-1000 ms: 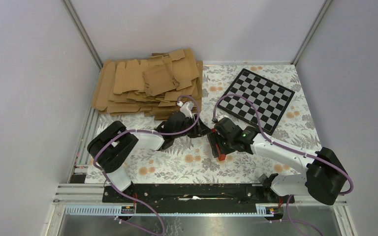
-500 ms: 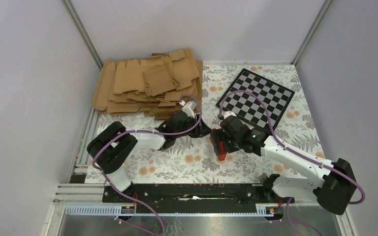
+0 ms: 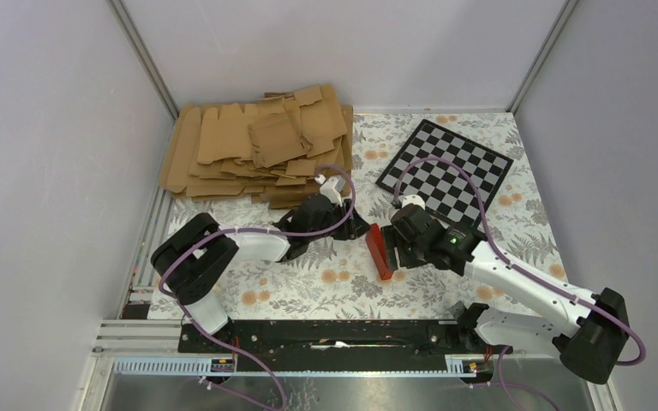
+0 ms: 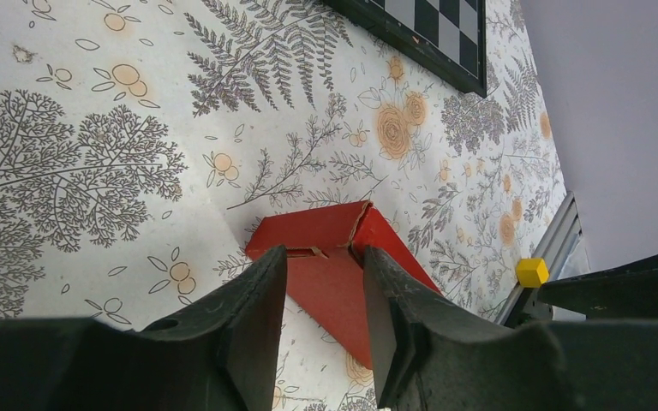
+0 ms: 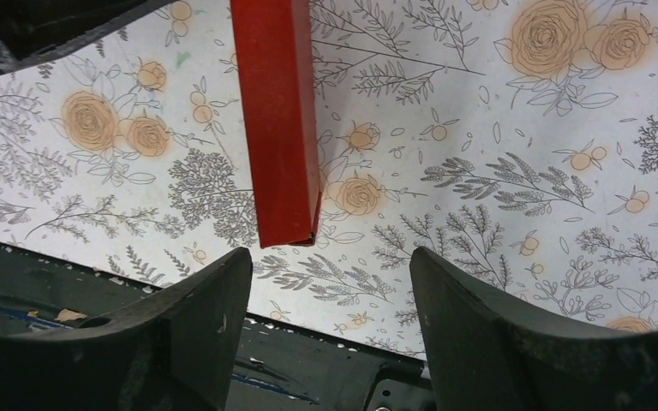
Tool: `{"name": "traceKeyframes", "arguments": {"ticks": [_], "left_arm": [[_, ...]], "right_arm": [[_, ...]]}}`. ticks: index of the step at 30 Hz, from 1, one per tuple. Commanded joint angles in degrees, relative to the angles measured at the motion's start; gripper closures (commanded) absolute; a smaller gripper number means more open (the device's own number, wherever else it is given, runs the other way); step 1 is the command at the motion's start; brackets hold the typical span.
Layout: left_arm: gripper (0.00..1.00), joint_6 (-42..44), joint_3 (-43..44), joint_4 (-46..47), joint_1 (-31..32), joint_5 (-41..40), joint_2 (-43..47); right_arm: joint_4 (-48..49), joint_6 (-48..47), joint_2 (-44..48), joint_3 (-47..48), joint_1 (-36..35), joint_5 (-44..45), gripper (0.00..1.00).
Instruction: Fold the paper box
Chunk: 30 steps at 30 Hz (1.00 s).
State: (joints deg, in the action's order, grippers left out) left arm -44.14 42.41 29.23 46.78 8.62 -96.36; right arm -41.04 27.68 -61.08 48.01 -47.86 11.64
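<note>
I see the box (image 3: 379,250) on the tabletop (image 3: 326,295) between my hands; right hand (image 5: 330,257) wide open, empty, near it; left hand (image 4: 326,265) half open at its far end, hold I cannot tell; unpinned, a push may topple it.

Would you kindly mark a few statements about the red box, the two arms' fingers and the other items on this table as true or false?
1. The bright red thin card box rests on the floral table cover between the two arms. True.
2. The right fingers are clamped on it. False: they stand wide apart with nothing between them, and the box lies beyond their tips.
3. The left fingers sit on either side of one end of it. True.
4. The black-and-white checkered board lies under the brown cardboard blanks. False: it lies apart from them, at the far right.
5. The blanks are piled at the far left. True.
</note>
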Motion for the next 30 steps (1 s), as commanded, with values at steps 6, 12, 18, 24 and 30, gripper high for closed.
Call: {"name": "traceKeyframes", "arguments": {"ticks": [6,12,18,24,30], "left_arm": [[0.60,3.0,-0.1,-8.0,0.8,-2.4,-0.3],[0.61,3.2,-0.2,-7.9,0.8,-2.4,-0.3],[0.61,3.3,-0.1,-8.0,0.8,-2.2,-0.2],[0.61,3.3,-0.2,-7.9,0.8,-2.0,0.0],[0.62,3.3,-0.2,-7.8,0.8,-1.8,-0.2]], "right_arm": [[0.7,1.8,-6.2,-2.2,0.3,1.2,0.25],[0.2,2.0,-9.1,-1.0,0.3,1.3,0.25],[-0.9,0.7,-4.7,4.0,0.3,1.9,0.28],[-0.8,1.2,-3.8,3.0,0.3,2.8,0.37],[0.9,2.6,-6.9,-2.3,0.3,3.7,0.40]]}}
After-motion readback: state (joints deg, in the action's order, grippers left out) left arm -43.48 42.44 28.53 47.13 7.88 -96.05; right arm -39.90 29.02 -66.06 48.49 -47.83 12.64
